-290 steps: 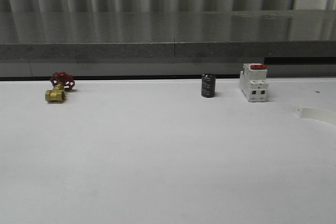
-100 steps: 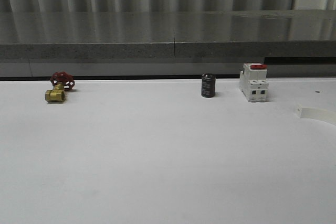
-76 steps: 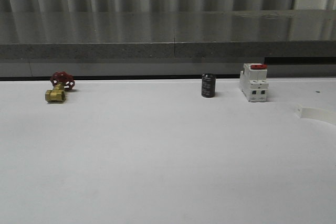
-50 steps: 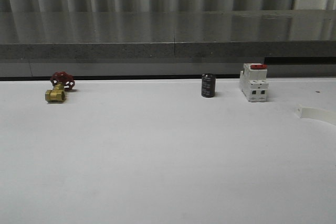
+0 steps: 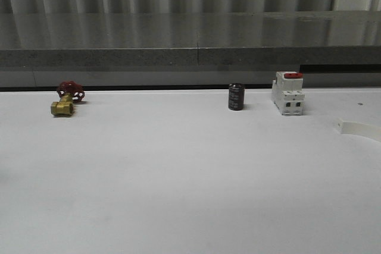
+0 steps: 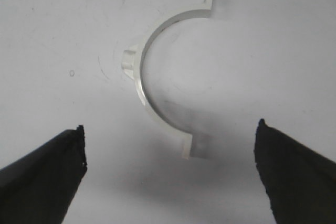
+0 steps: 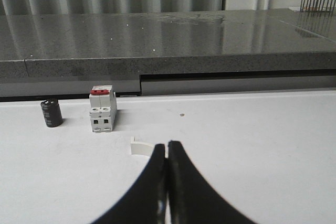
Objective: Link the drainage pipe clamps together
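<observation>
From where I stand, the left end effector [image 6: 168,177] hangs above the white bench [image 5: 178,176], pointing down at it, its two dark fingers [image 6: 42,174] spread wide with nothing between them. Under it lies one drainage pipe clamp half [image 6: 157,82], a white half-ring lying flat, with a small lug on its outer curve and a flat tab at each end; neither finger touches it. The right end effector [image 7: 167,153] is held low and level, looking along the bench toward the grey ledge [image 7: 157,51] at the back, its fingers pressed together with only a hairline between them and nothing held. Just beyond its tips sits the other clamp half [image 7: 140,148], partly hidden behind the fingers; in the front view this piece [image 5: 360,129] lies at the right edge of the picture. Along the back of the bench stand a brass valve with a red handwheel [image 5: 66,99], a small black cylinder [image 5: 236,97] and a white breaker with a red switch [image 5: 288,93]; any print on them is too small to read. The middle and near part of the bench is bare white surface.
</observation>
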Available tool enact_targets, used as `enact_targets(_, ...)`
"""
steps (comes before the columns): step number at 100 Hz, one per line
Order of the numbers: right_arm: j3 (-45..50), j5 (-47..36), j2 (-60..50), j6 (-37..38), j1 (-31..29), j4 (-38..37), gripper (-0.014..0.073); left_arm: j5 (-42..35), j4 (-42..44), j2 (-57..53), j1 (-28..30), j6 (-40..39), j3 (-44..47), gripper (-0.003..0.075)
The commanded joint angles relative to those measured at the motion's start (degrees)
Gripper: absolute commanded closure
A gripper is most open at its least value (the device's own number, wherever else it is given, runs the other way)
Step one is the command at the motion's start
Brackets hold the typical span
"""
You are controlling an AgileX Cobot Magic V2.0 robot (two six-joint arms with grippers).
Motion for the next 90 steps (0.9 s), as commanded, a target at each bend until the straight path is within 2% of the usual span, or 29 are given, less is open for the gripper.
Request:
enact_targets(1,-0.86,-5.03,-1.14,-0.41,-0.22,-0.42,0.0662,-0.91,-0.23,3.49,0.22,2.87,-5.34,0.0094)
enact_targets(20,-0.86,-5.03,-1.14,-0.41,-0.22,-0.42,0.0662,-0.17,2.0,13.72,0.22,2.94,-13.1,0.0094)
enact_targets(38,-0.86,-5.03,-1.14,-0.41,-0.22,-0.42,0.0662,0.31,2.03,19.08,0.73,2.94,-17.34,0.0094)
enact_targets(90,-0.86,-5.03,-1.14,-0.41,-0.22,-0.42,0.0662,1.78,1.95,23.76,1.95,4.29,-17.78,0.0094)
